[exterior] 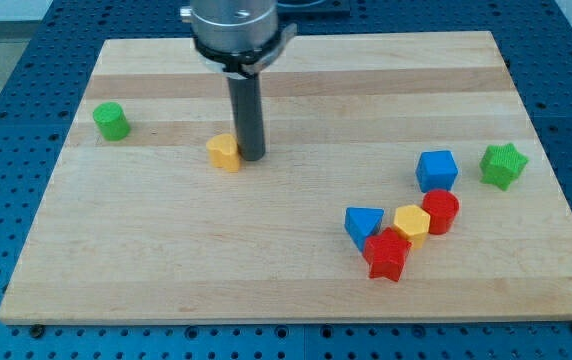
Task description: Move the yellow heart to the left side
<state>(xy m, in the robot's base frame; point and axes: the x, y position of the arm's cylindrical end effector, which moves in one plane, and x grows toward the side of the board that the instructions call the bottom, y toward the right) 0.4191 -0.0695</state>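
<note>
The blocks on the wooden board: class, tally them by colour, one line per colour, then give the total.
Green: 2, a cylinder at the view's left and a star at the view's right
Yellow: 2, the heart beside my tip and a hexagon
Blue: 2, a cube and a triangular block
Red: 2, a cylinder and a star
Total: 8

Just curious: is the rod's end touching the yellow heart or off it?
Touching, it seems: my tip sits tight against the yellow heart on its right side, no gap visible.
</note>
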